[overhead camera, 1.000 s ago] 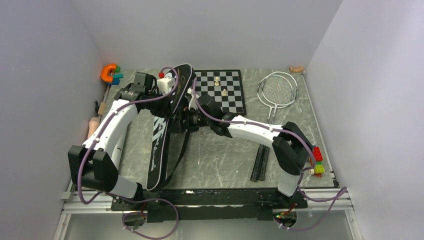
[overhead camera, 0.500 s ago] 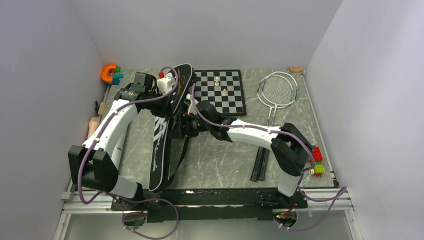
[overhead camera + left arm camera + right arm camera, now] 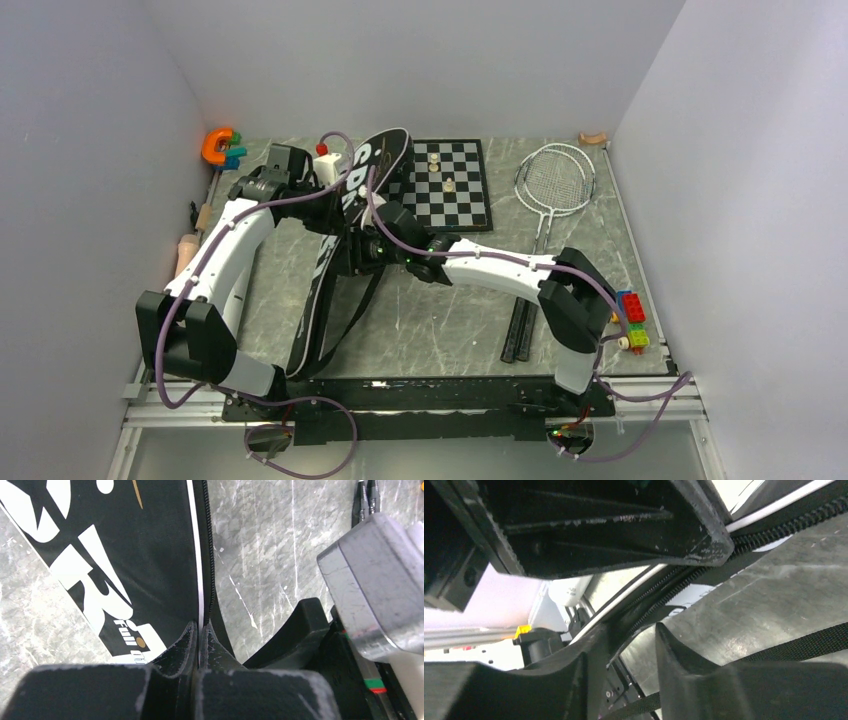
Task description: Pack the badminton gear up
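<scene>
Left wrist view — my left pincer pinches tight the zip edge of the long black bag with white letters. My right pincer has its fingers apart round that edge.

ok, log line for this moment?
left gripper: shut on racket bag edge | right gripper: open, astride zipper | rackets: not packed

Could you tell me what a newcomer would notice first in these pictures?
The long black bag with white lettering, left of centre, held up by its edge in the shut left gripper, the right gripper open at its zip. Behind lie a chessboard and, far right, two rackets.
</scene>
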Robot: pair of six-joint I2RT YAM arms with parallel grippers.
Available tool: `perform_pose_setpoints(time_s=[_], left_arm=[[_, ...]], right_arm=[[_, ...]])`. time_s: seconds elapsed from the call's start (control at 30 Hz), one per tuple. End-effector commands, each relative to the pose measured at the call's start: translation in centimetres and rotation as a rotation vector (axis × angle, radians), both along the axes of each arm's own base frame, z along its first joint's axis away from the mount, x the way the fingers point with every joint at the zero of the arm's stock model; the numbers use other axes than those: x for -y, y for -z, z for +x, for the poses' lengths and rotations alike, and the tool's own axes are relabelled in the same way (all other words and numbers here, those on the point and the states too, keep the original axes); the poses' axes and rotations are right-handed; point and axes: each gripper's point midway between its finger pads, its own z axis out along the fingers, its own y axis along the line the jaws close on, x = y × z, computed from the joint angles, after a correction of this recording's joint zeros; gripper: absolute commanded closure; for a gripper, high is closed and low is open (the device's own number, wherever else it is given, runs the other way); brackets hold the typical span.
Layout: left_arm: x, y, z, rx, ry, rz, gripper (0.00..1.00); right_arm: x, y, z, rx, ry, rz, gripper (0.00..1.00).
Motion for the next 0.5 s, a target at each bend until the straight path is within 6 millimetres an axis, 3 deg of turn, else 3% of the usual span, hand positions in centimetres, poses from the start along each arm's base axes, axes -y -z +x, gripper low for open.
perform_pose_setpoints(time_s=[0.0, 0.23, 0.47], left_arm=[[1.4, -3.3, 0.6, 0.056, 0.020, -0.100, 1.00], [0.6, -3.3, 0.6, 0.049, 0.003, -0.113, 1.00], [-0.8, -3.2, 0.6, 0.049, -0.017, -0.100, 1.00]], right_arm=[[0.3, 0.1, 2.8, 0.051, 0.146, -0.059, 0.64], [2.0, 1.9, 3.4, 0.045, 0.216, -0.139, 0.99], [4.8, 2.1, 4.0, 0.104, 0.299, -0.224, 1.00]])
